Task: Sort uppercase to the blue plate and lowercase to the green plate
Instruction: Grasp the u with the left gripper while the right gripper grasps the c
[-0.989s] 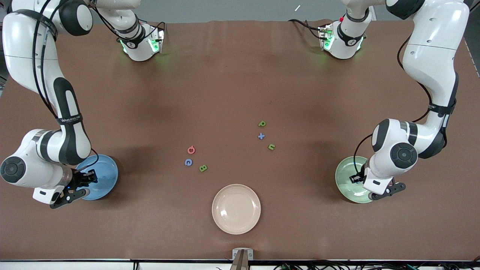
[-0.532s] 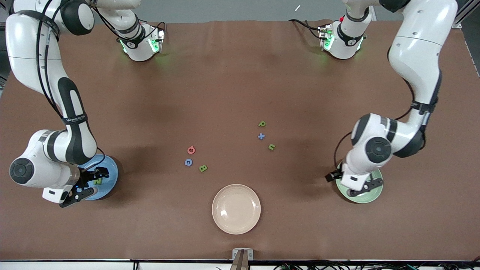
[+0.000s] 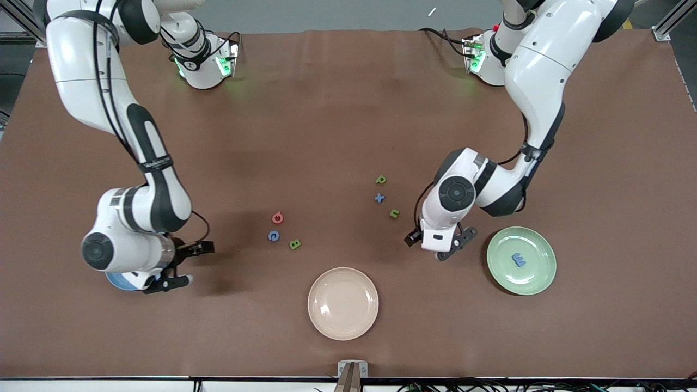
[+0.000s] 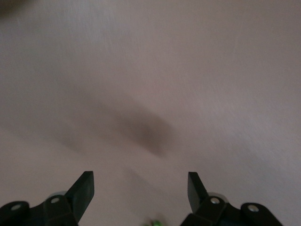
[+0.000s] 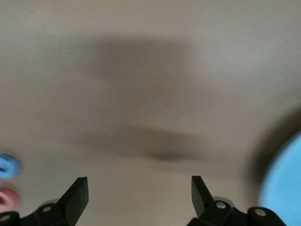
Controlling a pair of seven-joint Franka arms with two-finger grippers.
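Now green plate [image 3: 494, 247], carrying m [image 3: 519, 259], and blue plate [image 3: 117, 282], mostly hidden under the right arm, flank the loose letters. Left gripper [image 4: 141, 181], spread and empty, hangs near n [image 3: 394, 213]. Right gripper [image 3: 191, 264], likewise spread, has a blue letter nearest, toward mid-table.

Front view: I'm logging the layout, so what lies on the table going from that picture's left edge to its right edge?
Blue plate → red letter → green B → cream plate → green n → green plate.

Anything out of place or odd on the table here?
Nothing stands out. Six letters lie flat on the table, a blue letter sits in the green plate, and the cream plate holds nothing.
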